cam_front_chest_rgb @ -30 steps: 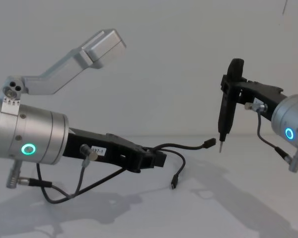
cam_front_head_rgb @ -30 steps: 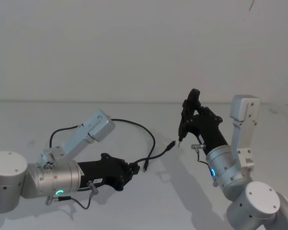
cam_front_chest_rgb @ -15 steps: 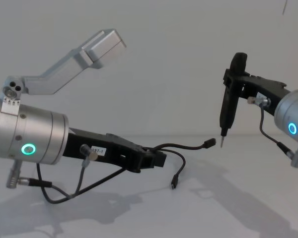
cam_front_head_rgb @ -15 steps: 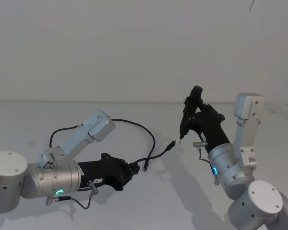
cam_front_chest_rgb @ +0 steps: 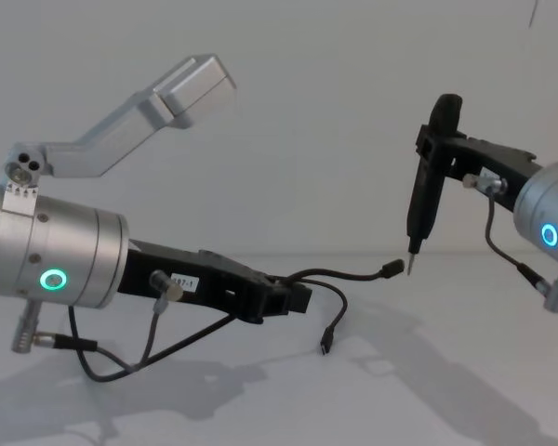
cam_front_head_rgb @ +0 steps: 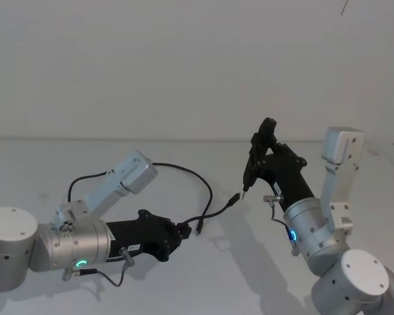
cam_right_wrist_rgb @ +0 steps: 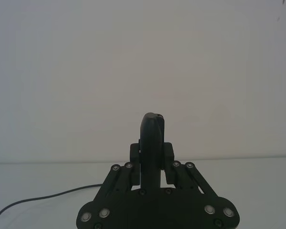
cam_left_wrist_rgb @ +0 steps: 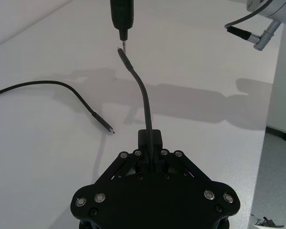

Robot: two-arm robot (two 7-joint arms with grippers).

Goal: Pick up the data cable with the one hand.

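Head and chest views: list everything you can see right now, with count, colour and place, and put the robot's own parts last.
long thin black data cable: one, black; clamped near one plug in the left gripper, that plug raised off the table toward the pen tool tip, the other plug hanging low, the rest looping back over the table.
white table: one, white; under both arms.
long pen-shaped metal-tipped black tool: one, black; upright in the right gripper.
left gripper: one, black, on a silver wrist with a green ring light; low at left.
right gripper: one, black; raised at right.
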